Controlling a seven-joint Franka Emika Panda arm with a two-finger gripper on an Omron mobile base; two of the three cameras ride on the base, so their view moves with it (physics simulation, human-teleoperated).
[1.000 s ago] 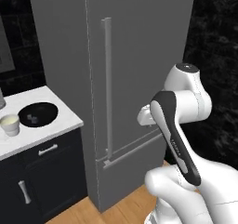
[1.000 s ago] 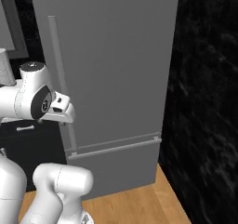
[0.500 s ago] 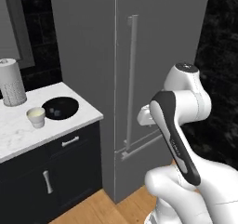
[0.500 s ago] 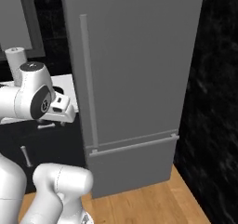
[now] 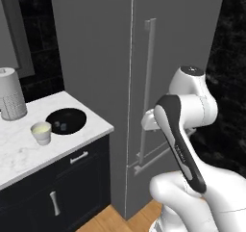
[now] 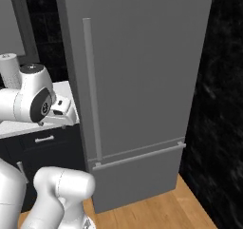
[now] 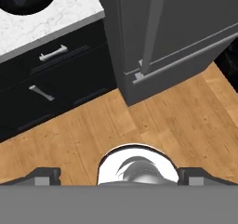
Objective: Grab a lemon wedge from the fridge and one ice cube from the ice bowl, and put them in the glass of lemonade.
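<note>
The tall grey fridge [image 5: 110, 58] stands shut, and its long bar handle [image 5: 147, 86] runs down the door. No lemon wedge is in view. On the marble counter left of it sits the black ice bowl [image 5: 66, 121] holding ice cubes [image 5: 60, 125]. The glass of lemonade [image 5: 41, 132] stands just left of the bowl. My gripper [image 7: 120, 177] hangs open and empty, pointing down at the wooden floor in front of the fridge's lower door. In the right base view my hand [image 6: 64, 113] is level with the counter edge, left of the handle [image 6: 91, 90].
A tall grey-white perforated cylinder [image 5: 10, 100] stands at the back of the counter [image 5: 29, 154]. Dark navy drawers with metal pulls [image 5: 79, 157] sit below it. A black wall [image 6: 218, 104] flanks the fridge on the right. Wooden floor [image 7: 176, 111] lies ahead.
The whole picture has shifted: the base drove, so fridge and counter slid rightward in both base views and more counter shows. The arm's pose and the open gripper are unchanged.
</note>
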